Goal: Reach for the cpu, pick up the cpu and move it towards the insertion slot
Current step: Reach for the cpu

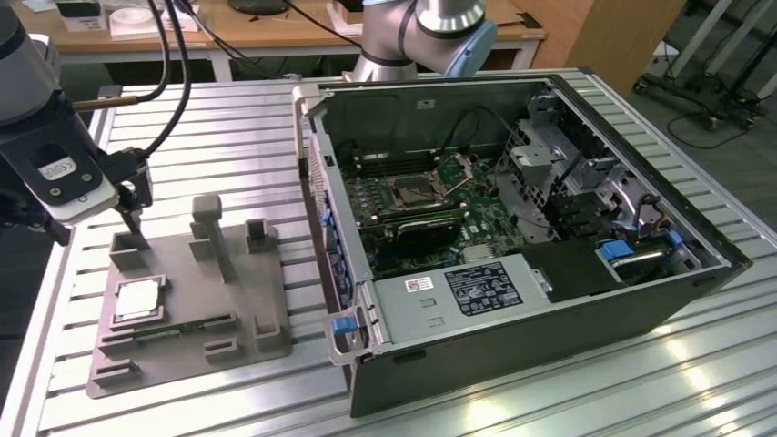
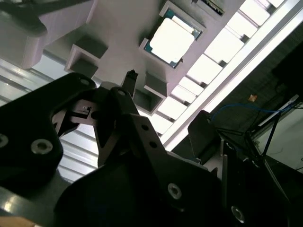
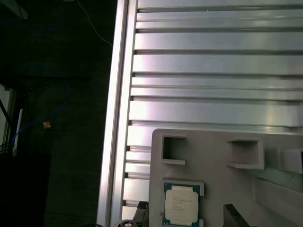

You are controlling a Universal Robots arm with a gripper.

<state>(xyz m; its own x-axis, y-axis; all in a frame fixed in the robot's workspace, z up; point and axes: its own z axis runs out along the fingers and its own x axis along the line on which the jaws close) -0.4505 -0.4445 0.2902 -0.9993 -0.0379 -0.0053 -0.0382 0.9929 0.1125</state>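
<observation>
**A:** How far along is this reckoned to be?

**B:** Barely started, tbh. In the exterior view the pincer [image 1: 127,223] is seen spread wide with nothing held, hung over the grey tray [image 1: 273,305] on the counter [image 1: 218,127]. The cpu [image 1: 140,299] is seated in its pocket at 6 o'clock from the pincer, untouched.

**A:** And the slot?

**B:** The slot [image 1: 413,191] is found inside the case [image 1: 547,337], at 2 o'clock from the cpu, well apart. Grasp, lift and carry are all left undone.

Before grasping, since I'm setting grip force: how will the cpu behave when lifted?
The cpu looks thin and flat, so probably stiff and light. Its shiny metal top may be slippery. Seated in the grey holder, it shouldn't slide.
</observation>
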